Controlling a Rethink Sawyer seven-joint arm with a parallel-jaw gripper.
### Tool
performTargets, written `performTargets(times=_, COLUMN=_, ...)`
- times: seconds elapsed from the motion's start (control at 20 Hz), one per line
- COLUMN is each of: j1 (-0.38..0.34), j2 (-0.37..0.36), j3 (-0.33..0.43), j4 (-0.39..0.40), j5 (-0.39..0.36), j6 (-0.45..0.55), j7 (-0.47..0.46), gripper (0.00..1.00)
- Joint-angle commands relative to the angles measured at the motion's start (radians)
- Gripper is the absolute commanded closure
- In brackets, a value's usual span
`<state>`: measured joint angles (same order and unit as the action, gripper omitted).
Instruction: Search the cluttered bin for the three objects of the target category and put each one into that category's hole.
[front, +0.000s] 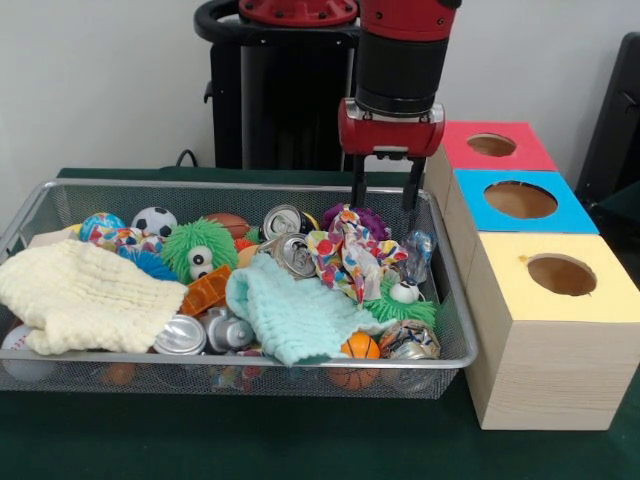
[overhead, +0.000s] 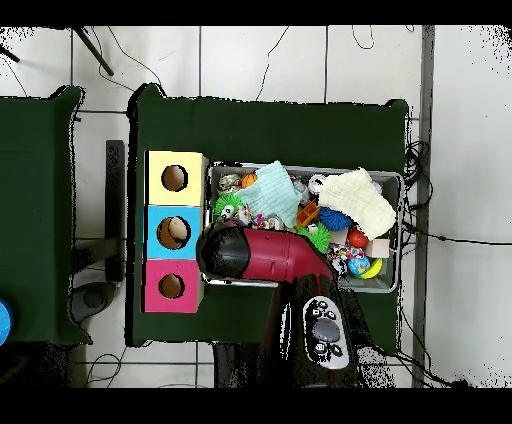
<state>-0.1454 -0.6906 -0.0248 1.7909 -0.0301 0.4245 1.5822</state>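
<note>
Dark green table cloth (front: 300, 440) over a white tiled floor (overhead: 300, 60), pale wall behind. Red and black arm (overhead: 270, 255) reaches over the bin's corner next to the boxes.

Wire mesh bin (front: 455, 330) on the cloth, packed full. Just beside it, three wooden boxes in a row, each with a round hole on top: yellow-topped box (front: 550, 330) nearest the camera in the front view, blue-topped box (front: 515, 205) in the middle, pink-topped box (front: 490, 148) farthest.

Bin contents, biggest first:
- cream cloth (front: 85, 295) draped over one end
- mint cloth (front: 290, 310) in the middle
- patterned multicolour cloth (front: 345, 250) bunched near the gripper
- green fuzzy toy (front: 198, 250) with googly eyes; a second green fuzzy toy (front: 405, 300) near the box-side wall
- silver cans: can (front: 283, 220), can (front: 297, 255), crushed can (front: 180, 335)
- soccer ball (front: 153, 220), small orange basketball (front: 360, 347)

Gripper (front: 384, 195) hangs in the bin's far corner on the box side, fingers spread apart, nothing between them, tips well below the level of the bin rim. Only the blue-topped box's hole shows anything sitting in it that I can make out.
</note>
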Motion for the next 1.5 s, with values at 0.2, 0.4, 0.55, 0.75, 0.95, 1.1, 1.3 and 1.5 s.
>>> performTargets(times=0.2, j1=-0.013, j2=0.067, j3=0.077, j4=-0.031, j5=-0.058, j6=-0.114, j7=0.081, gripper=0.00)
performTargets(times=0.4, j1=-0.002, j2=0.094, j3=0.071, j4=-0.042, j5=-0.057, j6=-0.133, j7=0.088, gripper=0.00)
performTargets(times=0.55, j1=0.001, j2=0.106, j3=0.069, j4=-0.050, j5=-0.058, j6=-0.141, j7=0.086, gripper=0.00)
performTargets(times=0.75, j1=0.008, j2=0.111, j3=0.066, j4=-0.039, j5=-0.057, j6=-0.157, j7=0.092, gripper=0.00)
performTargets(times=0.95, j1=0.024, j2=0.116, j3=0.059, j4=-0.030, j5=-0.053, j6=-0.174, j7=0.106, gripper=0.00)
performTargets(times=1.1, j1=0.033, j2=0.124, j3=0.056, j4=-0.030, j5=-0.050, j6=-0.185, j7=0.112, gripper=0.00)
performTargets(times=1.3, j1=0.036, j2=0.130, j3=0.055, j4=-0.029, j5=-0.048, j6=-0.191, j7=0.112, gripper=0.00)
performTargets(times=1.5, j1=0.036, j2=0.130, j3=0.055, j4=-0.033, j5=-0.047, j6=-0.189, j7=0.105, gripper=0.00)
